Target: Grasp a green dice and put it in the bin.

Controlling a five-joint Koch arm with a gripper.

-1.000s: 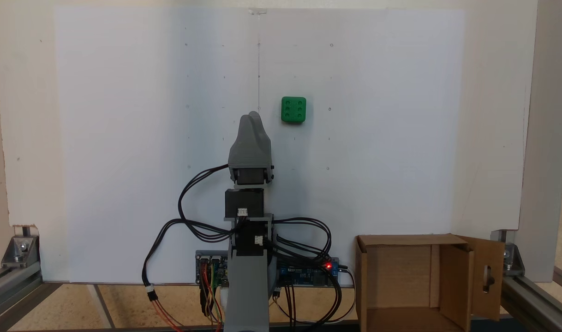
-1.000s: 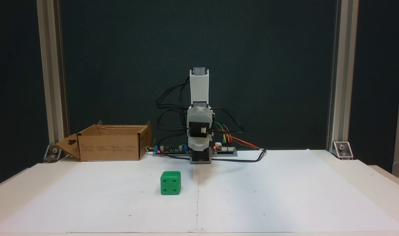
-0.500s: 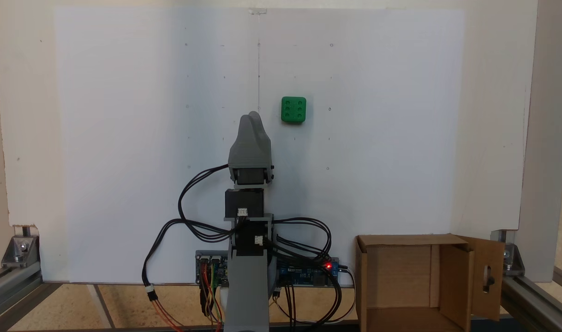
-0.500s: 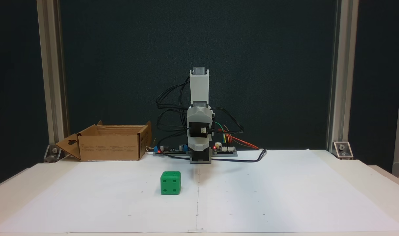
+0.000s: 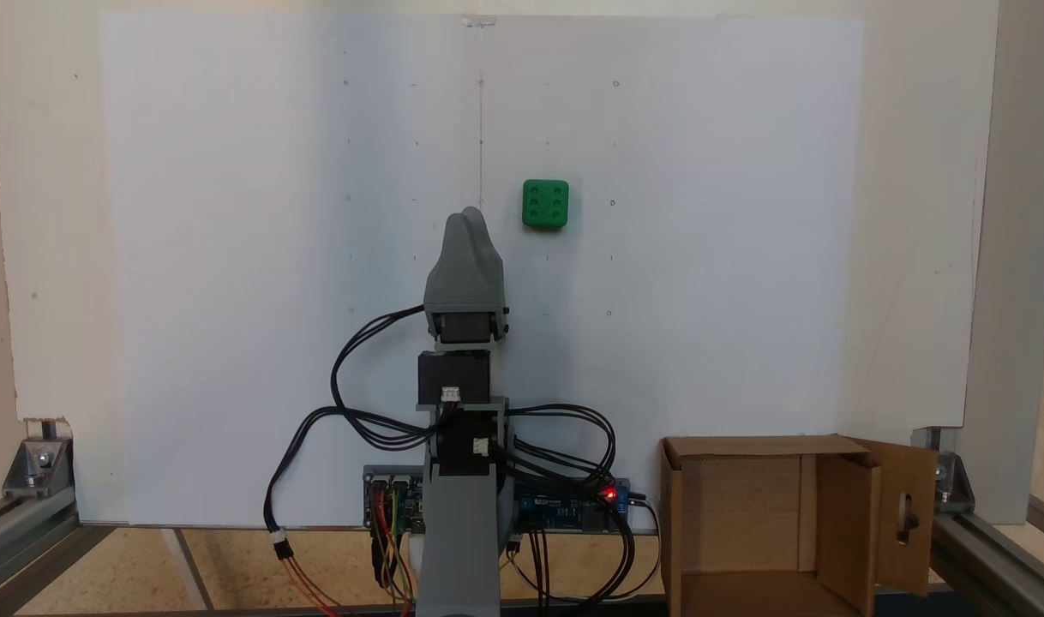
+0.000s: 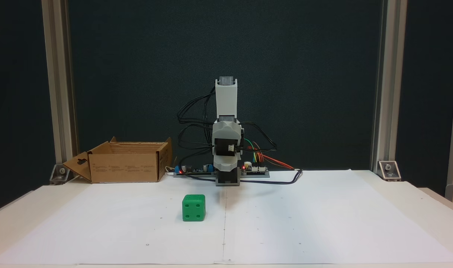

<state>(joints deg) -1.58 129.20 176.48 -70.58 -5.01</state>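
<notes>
The green dice [image 5: 545, 204] [image 6: 193, 208] rests on the white paper, six pips up in a fixed view from above. My gripper [image 5: 470, 212] hangs folded over the arm's base, its two grey tips slightly apart, holding nothing. The dice lies a short way to the right of the tips and apart from them. The bin [image 5: 762, 446] [image 6: 124, 167], an open brown cardboard box with a holed side flap, stands beside the arm's base at the paper's edge. The arm [image 6: 226, 145] faces the front camera.
Circuit boards [image 5: 573, 507] [image 6: 254, 170] and looping black cables [image 5: 351, 386] sit around the arm's base. Aluminium frame posts [image 6: 59, 93] [image 6: 382, 93] stand at the table's back corners. The white paper sheet [image 6: 304, 223] covers the tabletop.
</notes>
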